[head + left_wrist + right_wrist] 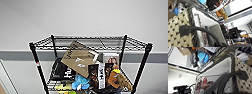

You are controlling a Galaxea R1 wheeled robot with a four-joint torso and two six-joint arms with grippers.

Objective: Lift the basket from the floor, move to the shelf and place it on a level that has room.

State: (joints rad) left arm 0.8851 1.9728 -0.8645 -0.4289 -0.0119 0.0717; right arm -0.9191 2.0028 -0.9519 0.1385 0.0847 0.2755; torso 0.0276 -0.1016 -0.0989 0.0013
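The shelf (35,57) is a black wire rack standing straight ahead against a pale wall. Its top level (100,43) is a bare wire grid between four post tips. In the left wrist view the basket (175,28) is very close: cream and dark weave, dark braided rim, white lining (205,20), and a dark loop handle (193,29) in the foreground. In the right wrist view the basket (243,72) shows its other end with its own loop handle (233,77). A wire tier (209,12) of the shelf passes just above the basket's rim.
The tier below the top one is crowded: a brown paper bag (78,60), upright books (100,75), a blue soft toy (80,82) and a brown plush toy (120,80). A grey band runs along the wall behind. Printed items lie inside the basket (201,83).
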